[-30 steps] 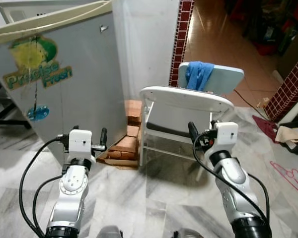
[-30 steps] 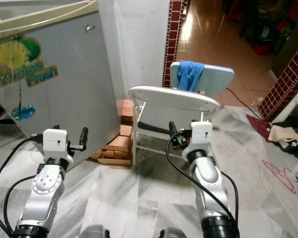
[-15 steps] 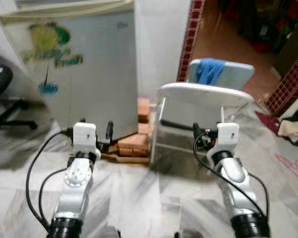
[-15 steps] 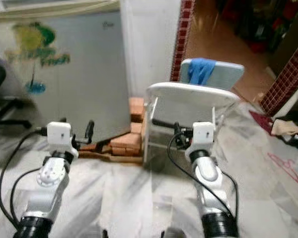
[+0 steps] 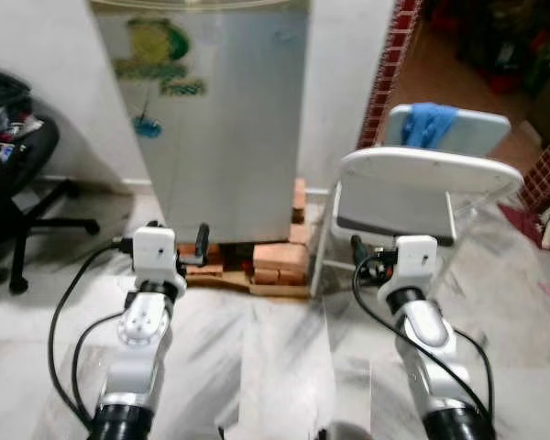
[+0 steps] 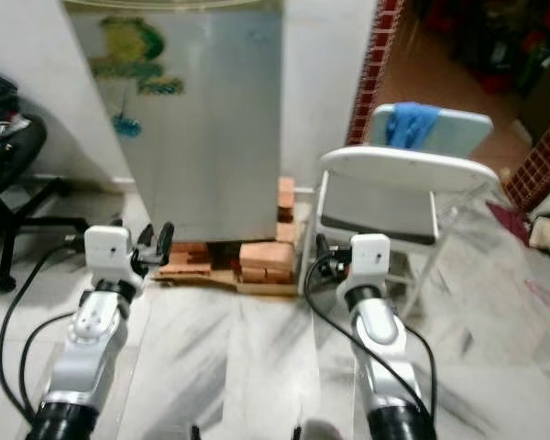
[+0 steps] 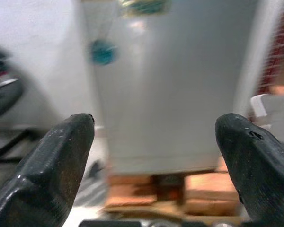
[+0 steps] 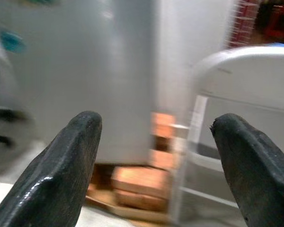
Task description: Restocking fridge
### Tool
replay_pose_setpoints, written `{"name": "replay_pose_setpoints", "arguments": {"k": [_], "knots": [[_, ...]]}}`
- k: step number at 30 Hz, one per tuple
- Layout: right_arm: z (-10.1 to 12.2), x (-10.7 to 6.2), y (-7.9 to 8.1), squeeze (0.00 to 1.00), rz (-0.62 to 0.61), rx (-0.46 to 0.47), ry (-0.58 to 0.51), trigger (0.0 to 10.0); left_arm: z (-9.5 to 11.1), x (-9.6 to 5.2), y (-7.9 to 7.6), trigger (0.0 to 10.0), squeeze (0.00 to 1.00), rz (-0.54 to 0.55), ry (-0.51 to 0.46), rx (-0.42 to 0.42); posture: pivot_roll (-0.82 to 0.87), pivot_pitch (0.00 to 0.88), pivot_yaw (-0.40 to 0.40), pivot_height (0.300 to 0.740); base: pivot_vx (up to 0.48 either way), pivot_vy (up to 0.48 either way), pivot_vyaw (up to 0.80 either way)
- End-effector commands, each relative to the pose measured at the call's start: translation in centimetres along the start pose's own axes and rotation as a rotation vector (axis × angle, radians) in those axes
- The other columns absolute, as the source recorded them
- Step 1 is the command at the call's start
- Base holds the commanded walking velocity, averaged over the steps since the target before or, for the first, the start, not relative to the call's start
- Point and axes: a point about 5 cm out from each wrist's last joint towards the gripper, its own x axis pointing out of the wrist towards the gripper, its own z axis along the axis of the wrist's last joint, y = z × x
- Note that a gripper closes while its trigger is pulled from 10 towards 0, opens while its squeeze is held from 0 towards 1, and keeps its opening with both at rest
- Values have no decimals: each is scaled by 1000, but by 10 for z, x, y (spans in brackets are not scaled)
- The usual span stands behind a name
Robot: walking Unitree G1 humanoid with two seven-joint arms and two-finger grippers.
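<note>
While you look down past both raised arms, the scene from near to far reads so:

Floor point(image 5: 275, 348): grey-white marble under you, bare between the arms.
Left gripper point(image 7: 156, 156): you hold it up in front of the fridge; its fingers point(image 7: 57, 161) stand wide apart with nothing between them.
Right gripper point(image 8: 156, 161): you hold it up facing the gap between fridge and chair; its fingers point(image 8: 66, 165) are spread wide too, gripping nothing.
Bricks point(image 5: 275, 261): orange stacks on a flat board, under the fridge's front edge and up its right side.
Fridge point(image 5: 225, 119): straight ahead of your left arm, grey door closed, a green and yellow sticker point(image 5: 160, 60) near the top; it stands on the bricks against the white wall.
Chair point(image 5: 422, 183): white folding chair just right of the fridge, ahead of your right arm, its back towards you.
Cloth point(image 5: 428, 124): blue, draped over a pale blue board behind the chair.
Office chair point(image 5: 18, 183): black, far to your left, well apart from the fridge.
</note>
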Motion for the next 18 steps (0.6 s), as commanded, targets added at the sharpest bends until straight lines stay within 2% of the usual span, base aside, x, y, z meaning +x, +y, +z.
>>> {"name": "replay_pose_setpoints", "arguments": {"k": [1, 9, 18], "knots": [[4, -2, -14, 0, -39, -22, -5, 10000, 5, 3, -10, 10000, 0, -32, -19, -20, -58, 0, -13, 740, 0, 480, -587], [4, -2, -15, 0, -23, -20, -7, 10000, 9, 5, -11, 10000, 0, -51, -49, -35, -58, 0, -17, 740, 0, 478, -708], [4, -2, -15, 0, -20, -25, -9, 10000, 10, 6, -13, 10000, 0, -64, -48, -45, -60, 0, -12, 740, 0, 461, 0]]}}
